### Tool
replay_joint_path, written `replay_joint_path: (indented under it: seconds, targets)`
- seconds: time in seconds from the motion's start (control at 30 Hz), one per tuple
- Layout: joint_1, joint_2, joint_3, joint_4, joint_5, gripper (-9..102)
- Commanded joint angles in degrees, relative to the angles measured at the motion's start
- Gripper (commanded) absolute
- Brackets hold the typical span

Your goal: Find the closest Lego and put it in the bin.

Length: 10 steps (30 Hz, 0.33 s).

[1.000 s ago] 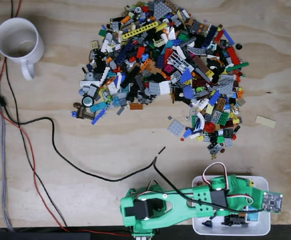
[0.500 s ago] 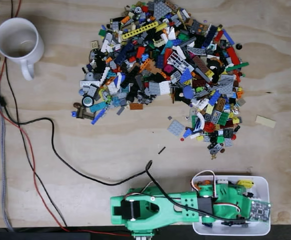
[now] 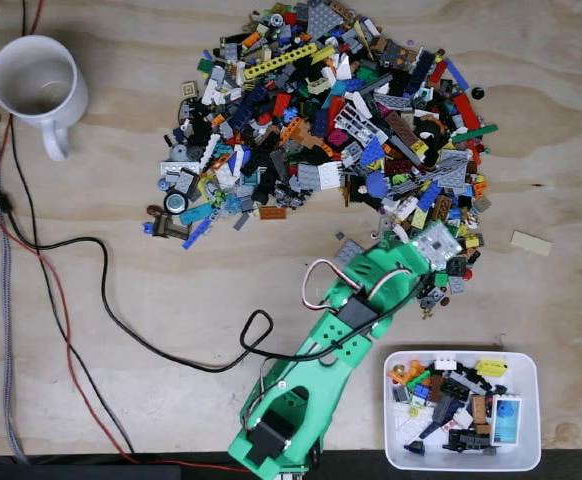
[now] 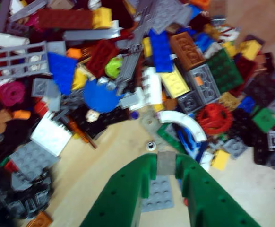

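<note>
Wrist view: pincer (image 4: 166, 163) nearly closed, a narrow gap between its green jaws, nothing gripped, hovering over a grey plate (image 4: 157, 193) at the near edge of the Lego pile (image 4: 128, 71) on the desk (image 3: 121, 290). Bin (image 3: 527, 372) sits near the arm's base in the fixed view, already holding many pieces; another pick is not yet made.

No text, label, brand, number or sign can be read in either view; any markings on the bricks are too blurred.
</note>
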Motion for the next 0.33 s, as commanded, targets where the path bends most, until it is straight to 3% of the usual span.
replay_joint_path:
  seconds: [0.0,0.3]
  targets:
    - [-11.7,-0.5,0.7,-2.9,2.0,0]
    - [-25.8,-11.2,-2.0,-7.2,6.1,0]
